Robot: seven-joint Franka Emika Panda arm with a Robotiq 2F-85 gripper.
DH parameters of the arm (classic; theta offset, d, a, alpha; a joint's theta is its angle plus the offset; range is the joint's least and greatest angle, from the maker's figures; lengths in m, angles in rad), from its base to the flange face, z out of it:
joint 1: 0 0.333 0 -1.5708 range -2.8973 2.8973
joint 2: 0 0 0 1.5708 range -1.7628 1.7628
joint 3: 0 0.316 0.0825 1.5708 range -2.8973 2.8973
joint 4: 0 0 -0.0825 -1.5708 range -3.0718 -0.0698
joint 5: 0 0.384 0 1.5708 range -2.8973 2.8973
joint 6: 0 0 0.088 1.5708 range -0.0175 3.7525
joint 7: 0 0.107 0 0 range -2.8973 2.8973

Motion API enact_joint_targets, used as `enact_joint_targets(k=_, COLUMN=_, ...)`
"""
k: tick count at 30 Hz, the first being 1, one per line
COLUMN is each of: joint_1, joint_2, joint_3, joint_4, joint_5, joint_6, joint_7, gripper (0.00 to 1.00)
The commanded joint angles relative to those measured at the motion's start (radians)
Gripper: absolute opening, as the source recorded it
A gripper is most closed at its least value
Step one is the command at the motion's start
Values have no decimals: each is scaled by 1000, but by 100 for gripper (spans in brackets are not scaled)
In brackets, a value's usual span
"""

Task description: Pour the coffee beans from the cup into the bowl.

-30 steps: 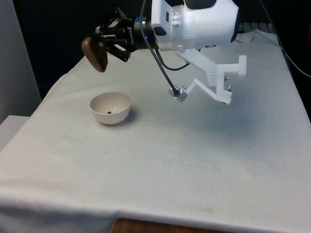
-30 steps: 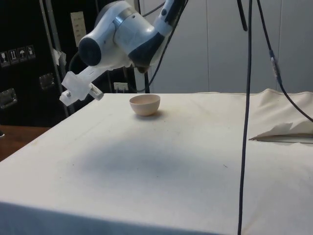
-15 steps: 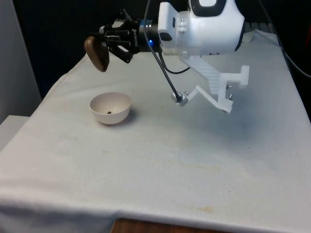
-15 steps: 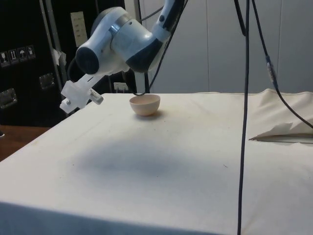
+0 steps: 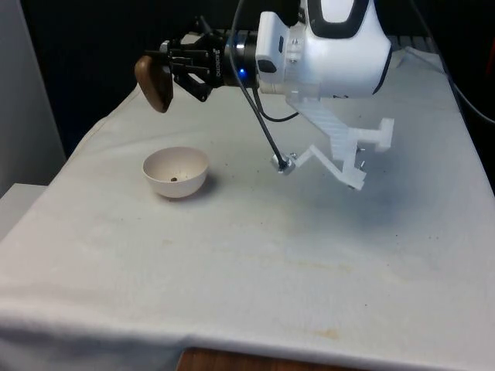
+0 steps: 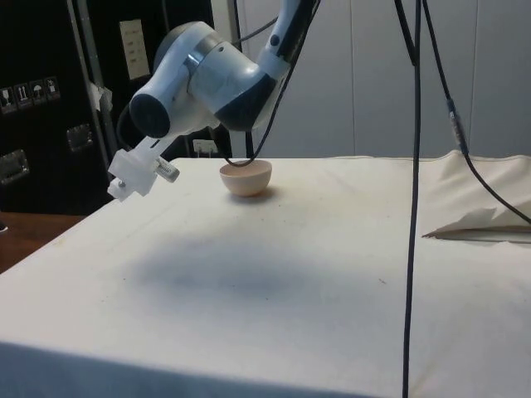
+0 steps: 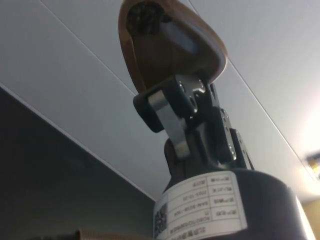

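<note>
Jaws: the black two-finger gripper (image 5: 172, 68) pointed sideways, closed on the brown rounded cup (image 5: 154, 83), which it carried in the air; in the wrist view the metal fingers (image 7: 172, 117) clamped the cup's lower end.
Cup: it lay tipped on its side, long axis steep and across the line of the jaws, mouth facing back toward them; dark coffee beans (image 7: 142, 19) sat deep inside it.
Key relation: the pale round bowl (image 5: 176, 171) stood below the jaws, near the point under the cup, well apart in height.
Bowl contents: one dark speck, probably a bean (image 5: 174, 178), lay at the bottom, so the pour looked barely begun.
Next move, as a judgement: more tilt over the bowl seemed needed.
Surface: the counter (image 5: 255, 263) wore a white cloth, lightly stained.
Room: open cloth lay on every side of the bowl.
</note>
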Motion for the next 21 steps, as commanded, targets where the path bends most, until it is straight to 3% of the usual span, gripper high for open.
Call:
enact_joint_targets(k=1, joint_1=4, joint_2=4, joint_3=-1, joint_4=4, joint_5=-5, joint_6=-7, joint_7=-2, gripper=0)
enact_joint_targets(k=2, joint_1=0, joint_2=1, joint_3=1, joint_4=0, joint_5=-3, joint_6=-4, joint_7=0, gripper=0)
enact_joint_targets(k=7, joint_1=6, joint_2=7, joint_3=2, joint_4=3, joint_5=-16, joint_6=-26, joint_7=-1, gripper=0)
enact_joint_targets(k=21, joint_1=6, joint_2=13, joint_3=15, joint_4=0, joint_5=-48, joint_6=-74, joint_7=1, gripper=0)
